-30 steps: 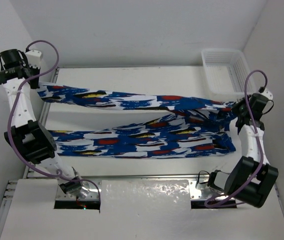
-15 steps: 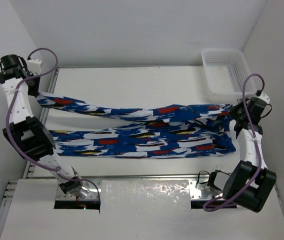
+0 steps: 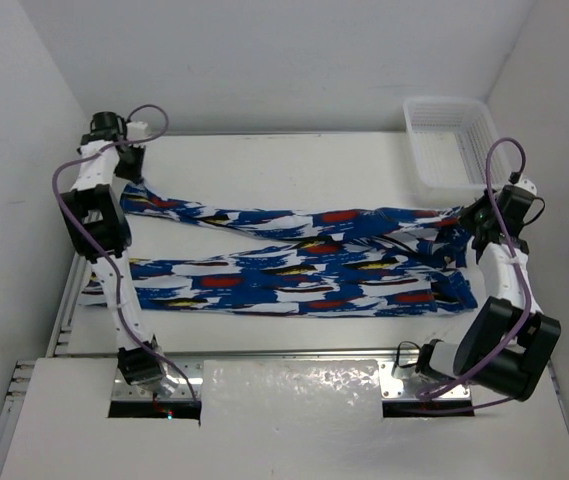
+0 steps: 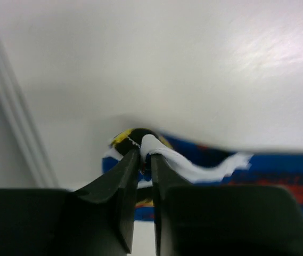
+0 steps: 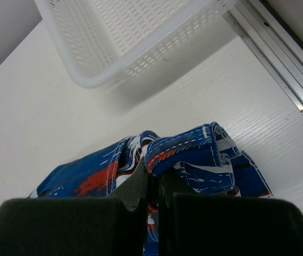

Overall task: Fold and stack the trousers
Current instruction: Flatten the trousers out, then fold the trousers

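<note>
Left gripper (image 4: 146,156): pinching a cuff of the trousers (image 3: 264,282), far left.
Right gripper (image 5: 153,184): clamping the waist end, right side.
Tip: I'd be pulling both ends taut, evenly.

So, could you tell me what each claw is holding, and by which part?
Both hold the trousers: the left claw pinches the cuff end of the far leg, and the right claw clamps bunched fabric at the waist end.

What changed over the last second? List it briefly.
The left gripper swung inward from the far left edge of the table toward the middle. It dragged the end it pinches, the far leg of the trousers, along with it. The right gripper stayed clamped on the other end near the basket, and the near leg stayed flat.
</note>
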